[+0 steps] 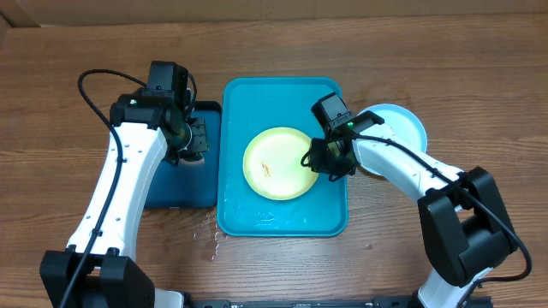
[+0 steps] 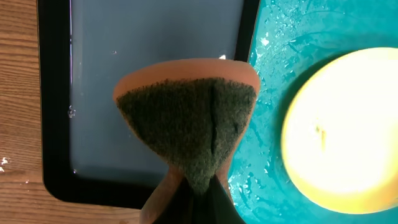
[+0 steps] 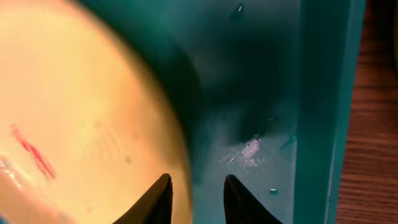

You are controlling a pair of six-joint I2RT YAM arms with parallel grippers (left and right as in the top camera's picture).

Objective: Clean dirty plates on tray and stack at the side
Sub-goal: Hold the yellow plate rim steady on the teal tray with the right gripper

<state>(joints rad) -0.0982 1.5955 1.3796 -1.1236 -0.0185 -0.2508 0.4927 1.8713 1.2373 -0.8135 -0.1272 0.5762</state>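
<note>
Centrally, 1 green plate (image 1: 278, 162) in tray (image 1: 257, 98), blue plate (image 1: 409, 120) outside

Scouring sponge (image 2: 186, 124) over dark-blue tray (image 2: 124, 37)

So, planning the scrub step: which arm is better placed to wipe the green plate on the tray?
Left. The left gripper is shut on the sponge just beside the tray; the right gripper, open and empty, sits at the right rim of the plate.

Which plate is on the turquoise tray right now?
The lime-green plate, with an orange smear on it; the light-blue plate lies off the tray, on the table.
</note>
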